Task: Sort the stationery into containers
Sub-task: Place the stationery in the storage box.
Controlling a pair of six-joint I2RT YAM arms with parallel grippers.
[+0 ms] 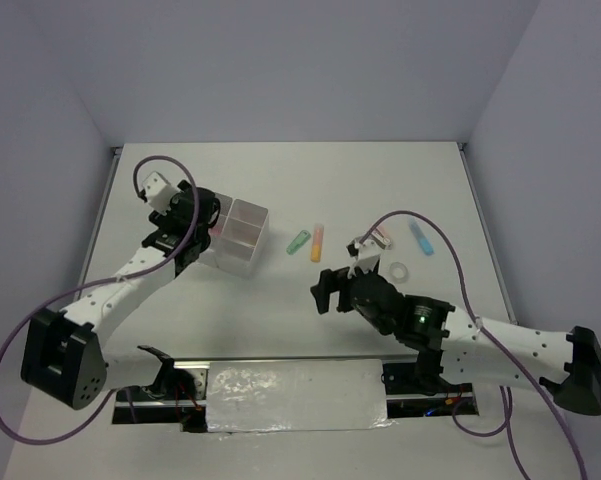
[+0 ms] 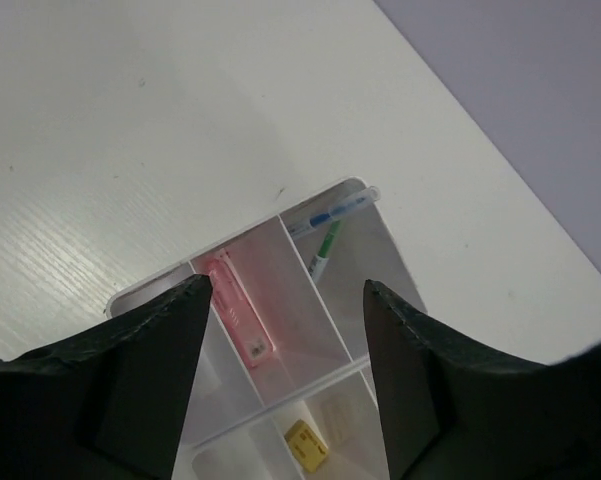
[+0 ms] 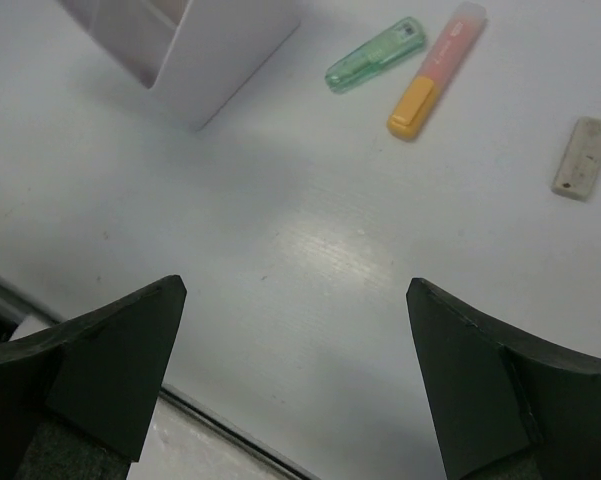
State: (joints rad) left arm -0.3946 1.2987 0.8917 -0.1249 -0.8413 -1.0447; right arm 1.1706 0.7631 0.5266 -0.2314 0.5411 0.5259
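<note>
Hovering above the box [image 2: 270, 222], left tool [image 2: 287, 288] spread wide.

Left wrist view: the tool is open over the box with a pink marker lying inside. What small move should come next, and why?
Probably lift the left tool straight up, clear of the box. Its jaws stand apart and the pink marker lies loose in a compartment, while a green marker waits on the table.

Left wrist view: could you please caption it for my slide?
Open left gripper above the divided box; pink marker and two pens lie in neighbouring compartments.
</note>
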